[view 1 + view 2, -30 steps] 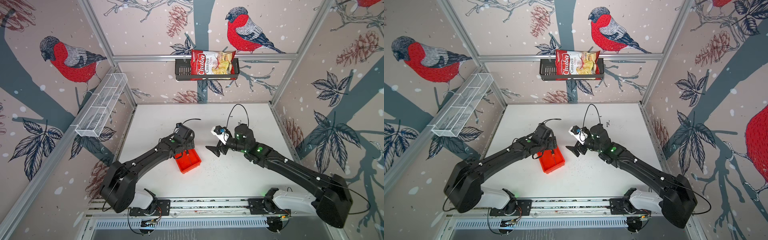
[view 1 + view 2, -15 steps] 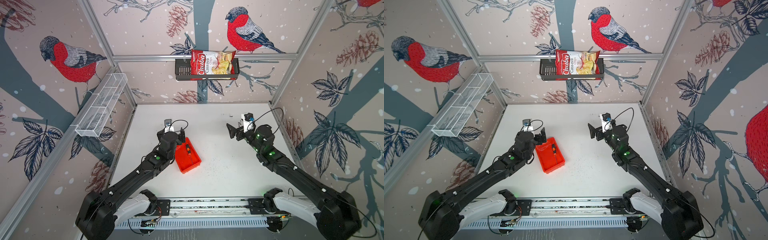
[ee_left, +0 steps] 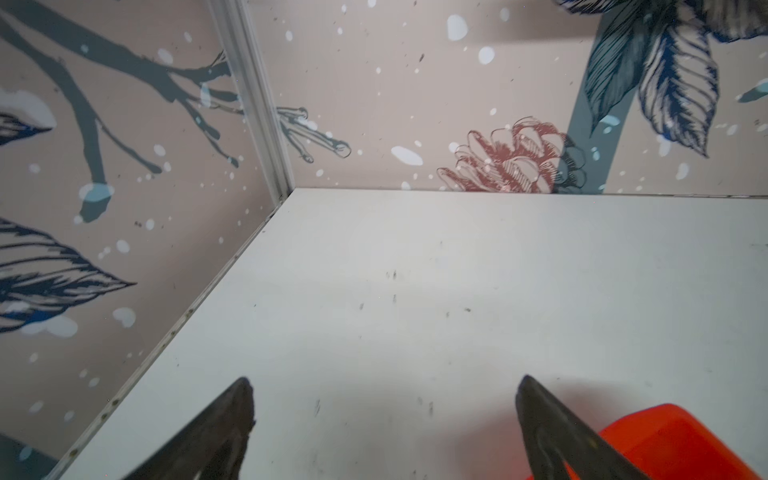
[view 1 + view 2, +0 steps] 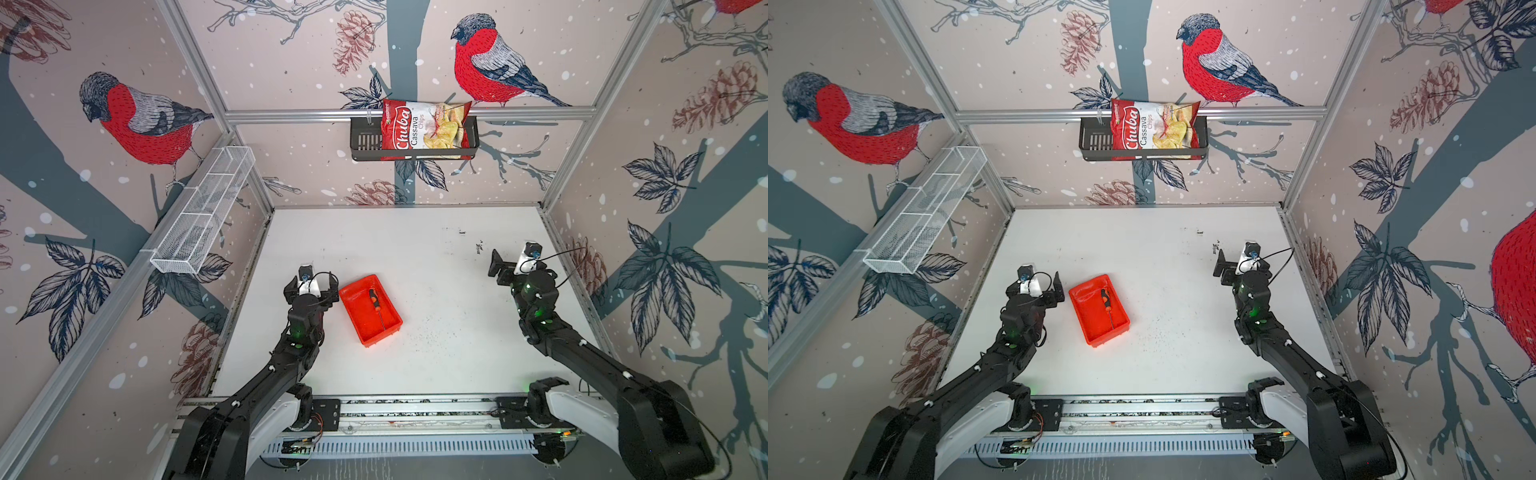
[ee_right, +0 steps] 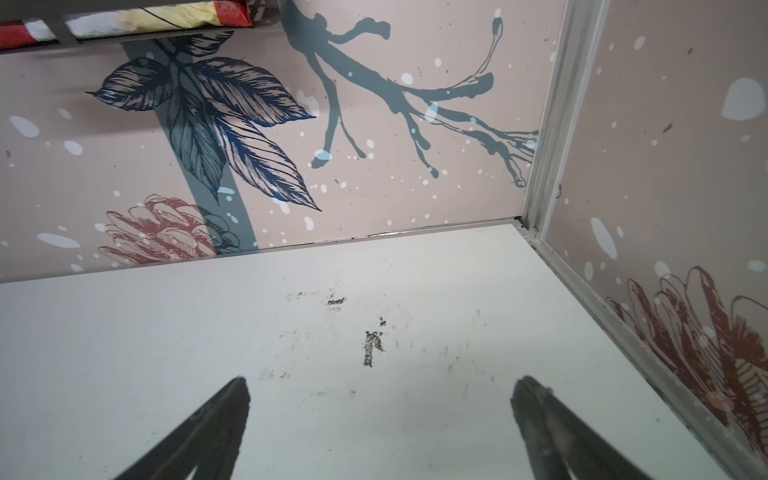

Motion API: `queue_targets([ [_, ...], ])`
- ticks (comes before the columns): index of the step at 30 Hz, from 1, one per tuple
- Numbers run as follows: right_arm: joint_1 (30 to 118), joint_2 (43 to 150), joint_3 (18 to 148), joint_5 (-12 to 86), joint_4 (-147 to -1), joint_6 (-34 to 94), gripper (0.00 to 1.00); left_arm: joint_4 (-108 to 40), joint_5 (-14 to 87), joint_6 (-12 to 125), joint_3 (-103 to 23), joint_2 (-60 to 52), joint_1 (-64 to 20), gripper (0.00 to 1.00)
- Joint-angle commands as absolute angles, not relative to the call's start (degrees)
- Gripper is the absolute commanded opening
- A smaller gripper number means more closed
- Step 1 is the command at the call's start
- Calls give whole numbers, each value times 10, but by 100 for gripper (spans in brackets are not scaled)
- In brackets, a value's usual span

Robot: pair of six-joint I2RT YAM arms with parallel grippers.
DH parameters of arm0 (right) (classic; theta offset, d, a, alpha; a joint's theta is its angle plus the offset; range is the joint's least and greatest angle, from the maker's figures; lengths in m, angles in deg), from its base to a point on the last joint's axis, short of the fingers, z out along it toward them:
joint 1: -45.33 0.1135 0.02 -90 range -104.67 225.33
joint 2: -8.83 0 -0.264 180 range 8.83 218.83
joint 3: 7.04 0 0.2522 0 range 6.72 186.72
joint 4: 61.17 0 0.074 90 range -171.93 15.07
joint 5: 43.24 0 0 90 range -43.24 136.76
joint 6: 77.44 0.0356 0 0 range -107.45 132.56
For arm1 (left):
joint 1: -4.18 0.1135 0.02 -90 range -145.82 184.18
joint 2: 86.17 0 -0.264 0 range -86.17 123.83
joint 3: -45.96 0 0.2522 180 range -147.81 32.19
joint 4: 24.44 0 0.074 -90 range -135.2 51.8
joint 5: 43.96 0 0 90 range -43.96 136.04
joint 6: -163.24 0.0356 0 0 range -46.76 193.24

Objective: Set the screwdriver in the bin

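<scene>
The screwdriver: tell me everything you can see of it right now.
The screwdriver is small, with an orange-and-black handle and a thin silver shaft. It lies flat inside the red bin, resting on its floor, handle toward the back wall, shaft pointing toward the robot. Neither gripper touches it. Both top views show it; the tip is too fine to make out.
</scene>
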State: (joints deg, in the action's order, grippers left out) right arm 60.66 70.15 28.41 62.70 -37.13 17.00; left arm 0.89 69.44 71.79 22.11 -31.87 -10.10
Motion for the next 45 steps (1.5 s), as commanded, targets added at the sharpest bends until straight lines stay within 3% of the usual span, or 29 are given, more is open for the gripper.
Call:
queue_targets([
  [1,599,717,273,694,-315,173,100,139,677,722,249,-298,-78,97],
  [12,595,834,235,782,-220,160,100,306,675,751,249,-126,-47,96],
  [23,539,871,205,749,-130,168,100,457,637,763,225,42,-26,97],
  [31,452,913,173,617,-46,212,100,379,617,732,190,35,1,97],
  [45,467,944,190,622,-45,193,100,378,604,730,192,33,8,97],
])
